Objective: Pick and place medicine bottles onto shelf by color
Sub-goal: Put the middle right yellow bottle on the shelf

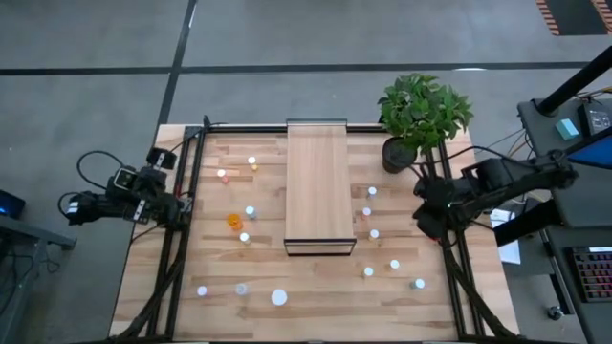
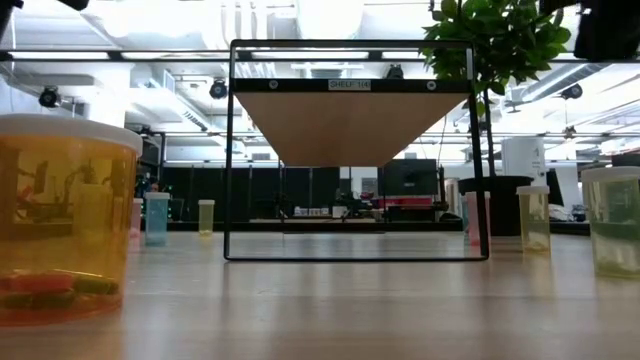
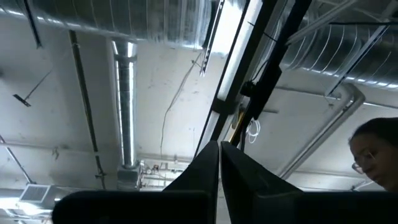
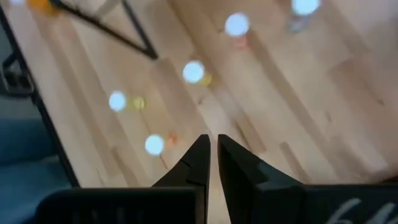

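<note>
Small white-capped medicine bottles stand upright on the wooden table on both sides of the shelf [image 1: 319, 186], a long light-wood board in a dark frame at the table's middle. Several stand left of it, among them an orange one [image 1: 233, 221] and a larger one [image 1: 278, 297]. Several more stand right of it [image 1: 374, 233]. My left gripper [image 3: 219, 149] is shut at the table's left edge and points up at the ceiling. My right gripper [image 4: 213, 144] is shut and empty. It slants down over the table's right side, above bottles [image 4: 193, 72].
A potted green plant [image 1: 421, 115] stands at the table's far right corner. Dark frame rails [image 1: 177, 239] run along the table's left and right sides. In the low view an orange bottle [image 2: 60, 215] stands close in front. A person's head [image 3: 376, 152] shows in the left wrist view.
</note>
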`<move>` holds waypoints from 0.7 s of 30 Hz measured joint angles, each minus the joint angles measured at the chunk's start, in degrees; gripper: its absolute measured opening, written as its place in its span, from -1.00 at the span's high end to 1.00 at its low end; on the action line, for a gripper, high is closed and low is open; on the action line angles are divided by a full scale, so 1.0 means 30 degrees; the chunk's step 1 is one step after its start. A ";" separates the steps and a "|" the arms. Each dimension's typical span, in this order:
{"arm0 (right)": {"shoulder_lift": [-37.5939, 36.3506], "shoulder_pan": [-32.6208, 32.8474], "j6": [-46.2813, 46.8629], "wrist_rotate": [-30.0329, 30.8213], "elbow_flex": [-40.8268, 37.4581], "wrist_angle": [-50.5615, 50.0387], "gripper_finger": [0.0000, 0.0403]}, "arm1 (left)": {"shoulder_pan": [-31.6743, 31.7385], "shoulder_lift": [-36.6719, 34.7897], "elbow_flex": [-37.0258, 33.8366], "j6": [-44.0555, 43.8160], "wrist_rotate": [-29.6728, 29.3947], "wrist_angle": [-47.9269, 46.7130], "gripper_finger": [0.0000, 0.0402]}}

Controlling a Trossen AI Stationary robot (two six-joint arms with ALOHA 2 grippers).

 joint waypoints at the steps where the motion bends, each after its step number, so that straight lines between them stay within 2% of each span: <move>1: -0.0081 0.0306 -0.0090 -0.0075 -0.0255 0.0230 0.89 | 0.0000 0.0016 0.0022 -0.0009 0.0000 -0.0031 1.00; 5: -0.0462 0.1774 -0.1766 0.0246 -0.1560 0.2797 0.89 | -0.0011 0.0274 0.0231 -0.0068 -0.1085 -0.0014 1.00; 11: -0.0300 0.3141 -0.4096 0.3351 -0.4176 0.6987 0.89 | -0.0007 0.1545 0.1129 -0.0083 -0.3417 -0.0074 1.00; 17: 0.0809 0.3122 -0.5520 0.3451 -0.6260 1.1264 0.89 | -0.0015 0.3346 0.2422 -0.1512 -0.3723 -0.0181 1.00; 21: 0.1854 0.3114 -0.3874 0.2967 -0.6816 1.3753 0.89 | 0.0000 0.4859 0.3150 -0.2142 -0.4627 -0.0190 1.00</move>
